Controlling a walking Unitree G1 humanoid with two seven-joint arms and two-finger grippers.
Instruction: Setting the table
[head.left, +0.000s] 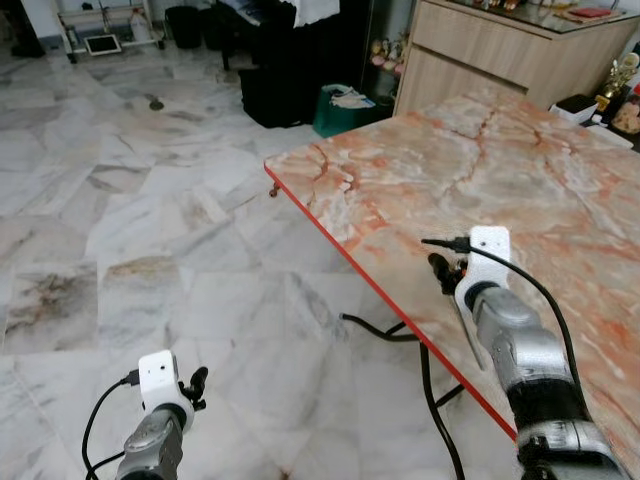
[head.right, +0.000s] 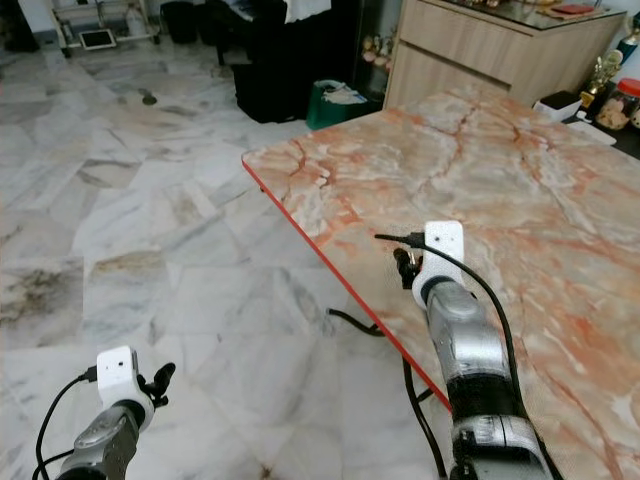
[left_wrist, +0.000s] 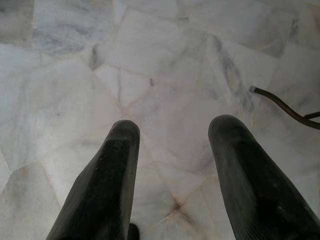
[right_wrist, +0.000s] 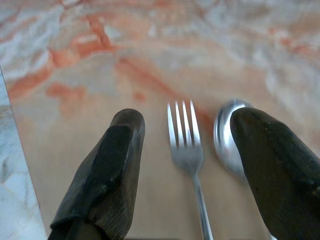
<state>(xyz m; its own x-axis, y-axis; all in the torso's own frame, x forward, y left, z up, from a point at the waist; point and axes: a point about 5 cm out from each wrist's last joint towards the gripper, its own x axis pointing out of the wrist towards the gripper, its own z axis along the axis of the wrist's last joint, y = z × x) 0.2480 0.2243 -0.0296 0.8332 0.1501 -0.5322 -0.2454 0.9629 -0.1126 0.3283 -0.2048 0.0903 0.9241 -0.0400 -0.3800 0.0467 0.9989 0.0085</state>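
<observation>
Left claw (left_wrist: 172, 170) high over the marble floor (head.left: 150, 220), fingers spread wide and empty, right claw (right_wrist: 187, 165) wide over the near edge of the orange-veined surface (head.left: 480, 170), fork (right_wrist: 187, 145) between its fingers, spoon (right_wrist: 227, 135) just beside the fork

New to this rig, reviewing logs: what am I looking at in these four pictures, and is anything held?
It is a humanoid robot with two silver arms, each ending in two black fingers. The two wide pictures come from a stereo camera on its head, looking down; the other two come from cameras on each wrist, looking along the fingers.

The right gripper hovers over the near edge of a pink marble table, jaws open. A fork and a spoon lie side by side on the table beneath it, the fork between the fingers, the spoon partly hidden by one. Neither looks gripped.

The left gripper hangs high over the marble floor, jaws open, holding nothing.
</observation>
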